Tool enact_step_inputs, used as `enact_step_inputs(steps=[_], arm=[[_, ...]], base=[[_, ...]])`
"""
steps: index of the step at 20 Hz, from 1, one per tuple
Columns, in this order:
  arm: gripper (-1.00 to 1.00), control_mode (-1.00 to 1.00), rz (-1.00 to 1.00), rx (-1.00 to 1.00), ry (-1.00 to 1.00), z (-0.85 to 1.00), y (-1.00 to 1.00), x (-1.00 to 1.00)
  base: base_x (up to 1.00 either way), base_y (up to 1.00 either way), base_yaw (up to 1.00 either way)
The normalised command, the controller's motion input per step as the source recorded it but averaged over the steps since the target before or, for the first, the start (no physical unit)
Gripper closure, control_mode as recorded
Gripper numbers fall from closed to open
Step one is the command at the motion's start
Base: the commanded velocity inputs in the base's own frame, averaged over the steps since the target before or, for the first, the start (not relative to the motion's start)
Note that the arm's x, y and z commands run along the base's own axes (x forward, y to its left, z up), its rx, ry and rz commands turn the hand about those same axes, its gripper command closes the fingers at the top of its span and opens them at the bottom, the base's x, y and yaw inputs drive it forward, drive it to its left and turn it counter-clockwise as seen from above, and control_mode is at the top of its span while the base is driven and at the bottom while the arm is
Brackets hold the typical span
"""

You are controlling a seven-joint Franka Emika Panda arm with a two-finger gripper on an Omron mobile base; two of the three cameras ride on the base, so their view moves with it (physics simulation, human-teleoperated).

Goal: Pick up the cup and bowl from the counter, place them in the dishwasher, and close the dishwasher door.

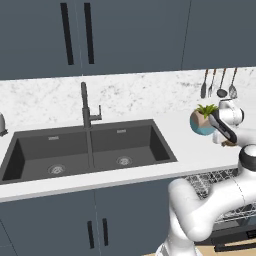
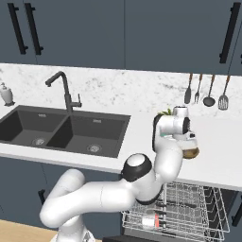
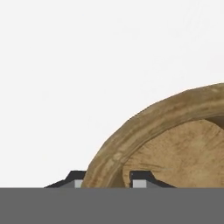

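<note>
Bowl [image 3: 175, 140]: it is brown and looks like wood, and in the hand view its thick rim runs right between the two dark finger tips of the gripper [image 3: 105, 181]. One tip is outside the rim and one is inside, so the gripper is pinching the rim of the bowl.

From the right base view, the bowl [image 2: 190, 152] peeks out just under the white hand, low over the white counter [image 2: 222, 156]. From the left base view, only a small brown edge of the bowl [image 1: 229, 143] shows beside the hand.

Behind the hand there is one small plant in a blue and tan pot [image 1: 202, 121]. It stands on the counter, close to the bowl. The right base view shows just a few of its green leaves [image 2: 166, 112] over the arm.

Below the counter edge, the dishwasher [image 2: 189, 212] is open and its one silver wire rack is pulled out. The right base view shows one cup [image 2: 150, 220] lying on its side in the rack. The left base view shows only a corner of the rack [image 1: 210, 182], and the arm covers the rest.

Four kitchen tools [image 2: 205, 92] hang on the wall behind the counter. One dark sink [image 1: 85, 150] with two basins sits to the left, well apart from the bowl, with one dark tap [image 1: 86, 107] behind it. One small pale bottle [image 2: 6, 94] stands by the far end of the sink.
</note>
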Motion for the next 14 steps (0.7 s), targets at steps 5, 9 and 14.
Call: enact_step_inputs(steps=[5,9,14], arm=[[1.00,-1.00,0.16,0.00,0.00,0.00,-0.08,-0.01],[1.00,-1.00,0.01,0.15,0.00,0.05,0.01,-0.44],[1.00,-1.00,-0.07,0.21,-0.03,0.04,0.14,-1.00]], base=[[0.00,0.00,0.00],[0.00,0.00,0.00],[0.00,0.00,0.00]])
